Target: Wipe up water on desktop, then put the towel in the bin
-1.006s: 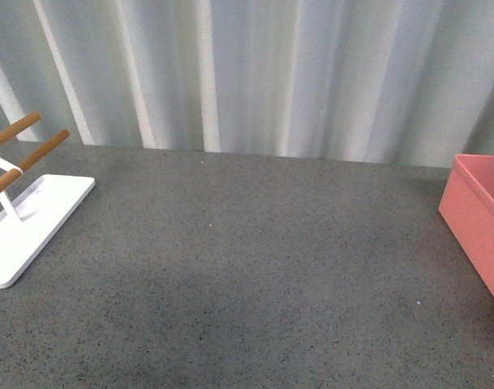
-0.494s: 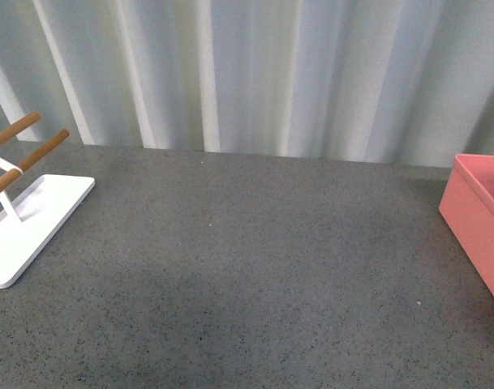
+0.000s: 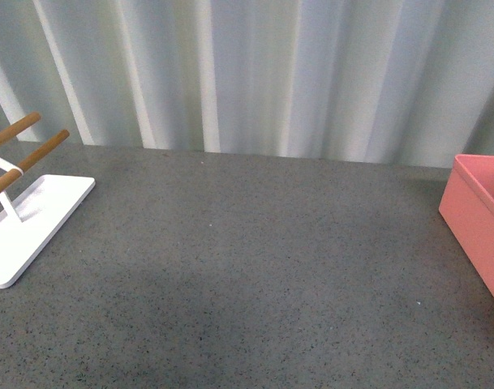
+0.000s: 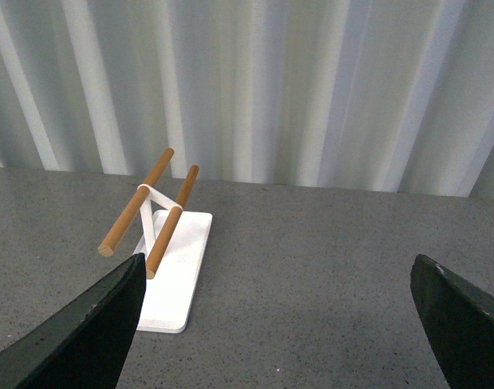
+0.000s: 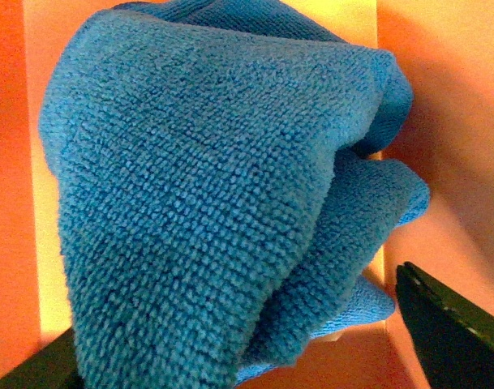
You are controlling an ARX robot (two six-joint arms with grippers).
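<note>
The dark grey speckled desktop (image 3: 255, 267) fills the front view, and neither arm shows there. The salmon-pink bin (image 3: 482, 219) stands at its right edge. In the right wrist view the blue towel (image 5: 206, 178) lies bunched inside the bin (image 5: 441, 97), close under the camera. My right gripper (image 5: 255, 356) is open above it, one dark finger (image 5: 449, 332) beside the towel, the other mostly hidden by it. My left gripper (image 4: 283, 324) is open and empty above the desktop (image 4: 311, 267).
A flat white tray (image 3: 27, 223) with two wooden rods (image 3: 27, 150) stands at the left of the desktop, also in the left wrist view (image 4: 178, 259). Pale corrugated panels (image 3: 247, 73) run along the back edge.
</note>
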